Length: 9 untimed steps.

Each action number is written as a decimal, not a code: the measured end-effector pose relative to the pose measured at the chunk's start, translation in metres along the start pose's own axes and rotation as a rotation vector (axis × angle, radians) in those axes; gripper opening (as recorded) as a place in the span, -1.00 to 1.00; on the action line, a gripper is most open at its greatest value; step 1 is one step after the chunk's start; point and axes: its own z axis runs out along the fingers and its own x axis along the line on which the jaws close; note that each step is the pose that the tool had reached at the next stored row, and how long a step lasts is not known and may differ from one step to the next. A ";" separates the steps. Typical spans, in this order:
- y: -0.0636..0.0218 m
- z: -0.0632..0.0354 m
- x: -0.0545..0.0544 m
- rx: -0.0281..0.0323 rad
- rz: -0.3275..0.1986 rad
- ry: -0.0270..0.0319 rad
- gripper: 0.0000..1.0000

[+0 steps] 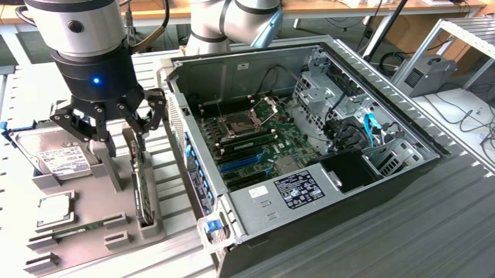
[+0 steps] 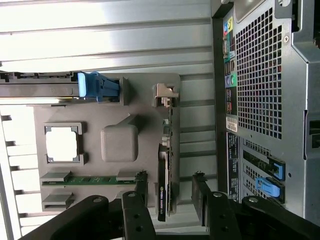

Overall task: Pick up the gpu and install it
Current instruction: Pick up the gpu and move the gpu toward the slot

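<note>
Jaws wide open, gripping nothing. Black fingers (image 2: pixel 135 212) lowered on either side of the graphics card (image 2: pixel 165 192), with a gap on each face and no contact to be seen. In the exterior view, arm (image 1: pixel 85 52) upright over the exterior view's left part of the counter (image 1: pixel 433 231), blue light on the wrist, fingers (image 1: pixel 101 130) spread around the card's upper edge.

Graphics card (image 1: pixel 141 191) on its long edge, upright in a narrow slot of a gray holder (image 1: pixel 85 200), along the holder's side nearest the computer case (image 1: pixel 309 145). Green board and black cooler edge-on from the wrist view, silver end bracket (image 2: pixel 165 95) at the end away from the fingers. Not lifted, not yet in the case.

Elsewhere in the same holder (image 2: pixel 135 100): a hard drive (image 1: pixel 58 157) with a white label, tilted in its cradle, with a blue tab (image 2: pixel 97 86) on the drive (image 2: pixel 40 85) in the wrist view; a square silver processor (image 1: pixel 53 209) flat in a frame (image 2: pixel 61 145); a narrow green memory stick (image 1: pixel 81 227) on edge between two small posts (image 2: pixel 90 180).

Case lying on its side just beside the holder, side panel off, green motherboard (image 1: pixel 255 145) exposed, blue card slots (image 1: pixel 236 164) near the rear wall, empty. Perforated rear panel (image 2: pixel 260 75) close to the card in the wrist view.
</note>
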 end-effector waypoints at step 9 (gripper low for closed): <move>-0.0089 0.0135 0.000 0.0000 0.000 0.0015 -0.04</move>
